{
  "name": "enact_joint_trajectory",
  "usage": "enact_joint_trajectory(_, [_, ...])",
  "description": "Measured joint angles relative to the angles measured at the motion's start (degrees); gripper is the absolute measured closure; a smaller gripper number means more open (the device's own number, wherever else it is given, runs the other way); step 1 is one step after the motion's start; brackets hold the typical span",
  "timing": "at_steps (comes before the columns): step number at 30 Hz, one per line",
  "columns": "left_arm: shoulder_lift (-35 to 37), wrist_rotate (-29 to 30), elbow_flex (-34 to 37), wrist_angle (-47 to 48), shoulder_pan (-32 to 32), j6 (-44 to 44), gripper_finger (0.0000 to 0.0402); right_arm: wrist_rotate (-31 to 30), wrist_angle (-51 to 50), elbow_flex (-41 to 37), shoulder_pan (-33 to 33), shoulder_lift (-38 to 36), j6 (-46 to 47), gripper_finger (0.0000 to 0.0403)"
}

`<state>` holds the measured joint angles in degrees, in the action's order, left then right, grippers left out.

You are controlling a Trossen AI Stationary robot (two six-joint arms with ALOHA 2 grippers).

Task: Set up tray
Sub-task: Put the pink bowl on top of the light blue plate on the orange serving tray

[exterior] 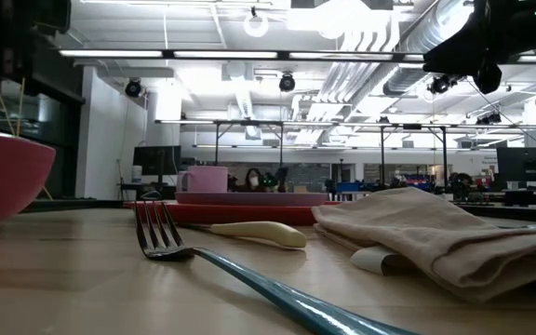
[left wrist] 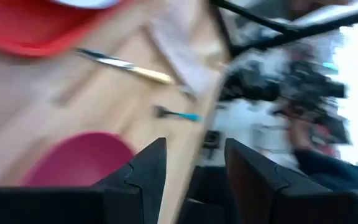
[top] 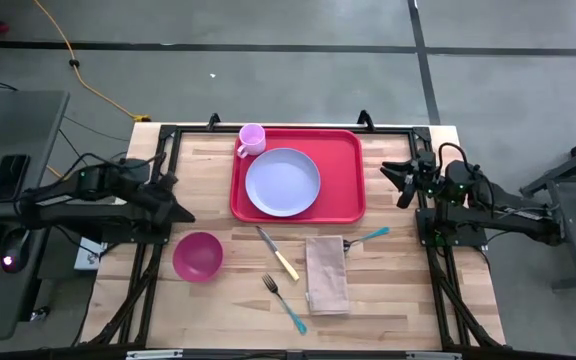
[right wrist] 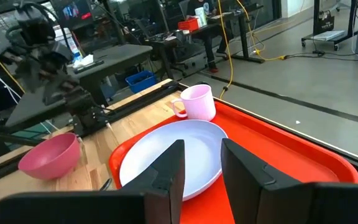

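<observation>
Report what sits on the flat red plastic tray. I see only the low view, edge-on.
Observer: A round lavender plate lies in the middle of the tray, with a pink plastic mug at the tray's far left corner.
Operator: Give me the grippers.
Observer: The left gripper hangs open near the table's left edge, above the round pink bowl.
Operator: And the right.
Observer: The right gripper hovers open and empty just off the tray's right rim.
</observation>
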<state>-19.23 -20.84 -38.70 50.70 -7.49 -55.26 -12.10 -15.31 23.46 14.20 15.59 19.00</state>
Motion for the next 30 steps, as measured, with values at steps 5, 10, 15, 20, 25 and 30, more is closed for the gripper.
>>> enact_joint_trajectory(5, [-5.7, 5.9, -6.6, 12.9, 0.0, 4.4, 0.0208, -0.7, -0.7, 0.0, 0.0, 0.0, 0.0, 0.0320])
enact_joint_trajectory(10, [-14.0, 7.9, -10.5, 18.7, 0.0, 10.0, 0.0208, -2.0, -1.7, 0.0, 0.0, 0.0, 0.0, 0.0320])
enact_joint_trajectory(15, [-22.4, 8.7, -11.5, 23.3, 0.0, 14.7, 0.0208, -2.0, -2.2, 0.0, 0.0, -0.1, -0.4, 0.0320])
enact_joint_trajectory(20, [-28.7, 9.9, -11.5, 26.3, 0.0, 17.4, 0.0208, -1.9, -2.0, 0.0, 0.0, -3.0, -1.2, 0.0320])
enact_joint_trajectory(25, [-30.6, 11.5, -11.5, 28.0, 0.0, 18.0, 0.0208, -2.5, -3.5, 0.0, 0.0, -8.9, -1.2, 0.0320])
enact_joint_trajectory(30, [-30.5, 11.5, -11.5, 28.0, 0.0, 18.0, 0.0208, -2.5, -6.1, 0.1, 0.0, -13.3, 0.0, 0.0320])
